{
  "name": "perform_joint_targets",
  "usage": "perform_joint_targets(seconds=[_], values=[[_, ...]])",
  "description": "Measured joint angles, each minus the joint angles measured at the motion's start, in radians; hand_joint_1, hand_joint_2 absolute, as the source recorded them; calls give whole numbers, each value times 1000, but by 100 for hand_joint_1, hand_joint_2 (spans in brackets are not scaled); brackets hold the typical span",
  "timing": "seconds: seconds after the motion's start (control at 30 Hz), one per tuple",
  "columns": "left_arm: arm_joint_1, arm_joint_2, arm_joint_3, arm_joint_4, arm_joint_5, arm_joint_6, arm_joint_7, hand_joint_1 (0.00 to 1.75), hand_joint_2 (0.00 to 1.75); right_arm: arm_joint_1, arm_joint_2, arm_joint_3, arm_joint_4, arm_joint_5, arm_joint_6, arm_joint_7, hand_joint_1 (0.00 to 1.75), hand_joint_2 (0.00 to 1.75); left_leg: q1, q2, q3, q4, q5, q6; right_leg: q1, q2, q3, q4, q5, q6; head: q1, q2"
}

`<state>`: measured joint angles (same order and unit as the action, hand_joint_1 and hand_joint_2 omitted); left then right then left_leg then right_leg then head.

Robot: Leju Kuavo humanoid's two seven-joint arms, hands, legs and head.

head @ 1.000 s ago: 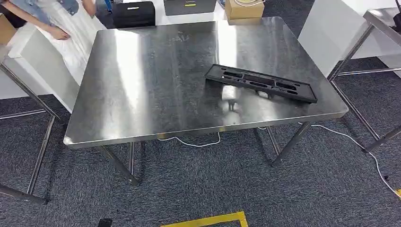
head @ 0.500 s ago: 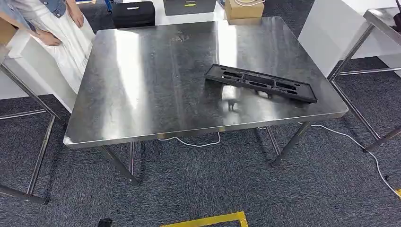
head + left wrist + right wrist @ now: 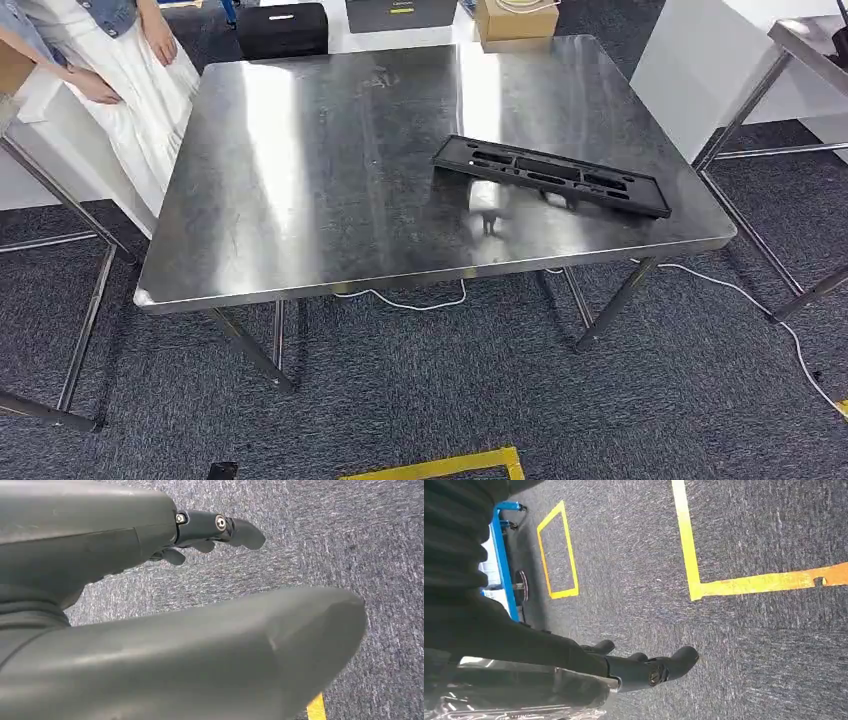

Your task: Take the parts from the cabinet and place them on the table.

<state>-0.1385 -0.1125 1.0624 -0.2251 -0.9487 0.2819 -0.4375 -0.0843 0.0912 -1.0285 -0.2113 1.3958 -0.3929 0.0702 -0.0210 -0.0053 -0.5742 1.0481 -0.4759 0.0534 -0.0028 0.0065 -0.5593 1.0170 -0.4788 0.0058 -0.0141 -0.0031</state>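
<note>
In the head view, a steel table (image 3: 320,170) is seen from above, and one black part (image 3: 550,175) lies on it, long and flat with several slots. The part is placed toward 3 o'clock of the table top, near the right edge, with its long side running from about 10 o'clock to 4 o'clock. Its reflection is visible in the steel just below it. At 10 o'clock of the table a person (image 3: 110,50) in a white skirt stands close to the table corner. Beyond the far edge, at 12 o'clock, a black case (image 3: 282,28) and a cardboard box (image 3: 515,20) are seen. A white cable (image 3: 400,300) hangs under the near edge.

The hands are shown by the wrist views. In the left wrist view, the left hand (image 3: 165,605) hangs over grey carpet (image 3: 350,540); its dark fingers (image 3: 225,527) are extended, apart from the thick thumb, and nothing is held. In the right wrist view, the right hand (image 3: 624,670) also hangs over the carpet, near yellow floor tape (image 3: 689,545) and a blue frame (image 3: 501,555). Its fingers (image 3: 676,660) are lightly bent and spread, with nothing between them.
</note>
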Motion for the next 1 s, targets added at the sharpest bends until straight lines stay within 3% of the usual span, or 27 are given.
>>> perform_joint_targets(seconds=[0.3,0.47,0.57,0.6,0.63,0.67,0.7,0.77,0.8,0.83,0.9,0.93,0.97,1.0], values=[[0,0,0,0,0,-17,4,0,0,0,0,0,0,2,2,0,0,175,0,0,0,0,0,0,0,0,0,0,0,0,0,0],[0,1,-1,0,0,-21,7,0,0,0,0,0,0,2,6,2,0,175,-5,0,-4,5,-1,3,-7,0,0,-2,3,5,-1,0],[-1,2,-1,0,-3,-22,8,0,0,-1,2,0,0,1,6,2,0,175,-8,-1,-4,0,5,14,-9,0,1,-9,10,16,-1,0],[-1,1,-2,0,-3,-22,8,0,0,-1,1,0,0,1,6,2,0,175,7,1,6,-27,21,24,-1,0,-1,-3,6,17,0,0],[-3,-3,-3,0,-3,-22,7,0,0,0,-2,0,0,0,7,2,0,175,7,3,10,-37,29,30,-1,0,-15,18,-12,13,2,0],[-5,-3,-4,0,-3,-22,7,0,0,-1,-2,0,0,0,8,2,0,175,9,3,5,-39,34,36,-2,0,-42,74,-46,5,3,0],[-5,-3,-6,0,-3,-22,7,0,0,-1,-3,0,0,0,9,2,0,175,10,3,0,-39,36,34,-5,0,-75,146,-79,1,4,0],[-4,-3,-8,0,-3,-22,8,0,0,1,-4,0,0,0,11,2,0,175,10,4,-10,-39,41,31,-14,-1,-141,290,-130,7,3,0],[-4,-3,-8,0,-3,-22,8,0,0,2,-5,0,0,0,11,3,0,175,11,4,-12,-38,43,27,-18,-1,-142,298,-126,17,3,0],[-4,-4,-8,0,-3,-22,8,0,0,3,-5,0,0,0,12,3,0,175,14,3,-14,-38,45,23,-22,-1,-119,259,-107,30,3,0],[-4,-6,-8,0,-3,-22,8,0,0,3,-8,0,0,0,12,3,0,175,21,2,-14,-36,48,13,-33,-4,-14,70,-42,60,3,0],[-4,-6,-8,0,-3,-22,8,0,0,1,-9,0,0,0,12,3,0,175,17,2,-15,-30,48,3,-41,-8,34,-17,-24,66,4,0],[-4,-5,-8,0,-3,-22,7,0,0,-2,-6,0,0,0,13,3,0,175,14,2,-19,-26,42,-8,-31,-4,29,-24,-21,52,8,0],[-5,-5,-8,0,-3,-22,7,0,0,-1,-6,0,0,0,14,3,0,175,12,2,-18,-27,44,-15,-33,-2,26,-24,-16,36,0,0]])
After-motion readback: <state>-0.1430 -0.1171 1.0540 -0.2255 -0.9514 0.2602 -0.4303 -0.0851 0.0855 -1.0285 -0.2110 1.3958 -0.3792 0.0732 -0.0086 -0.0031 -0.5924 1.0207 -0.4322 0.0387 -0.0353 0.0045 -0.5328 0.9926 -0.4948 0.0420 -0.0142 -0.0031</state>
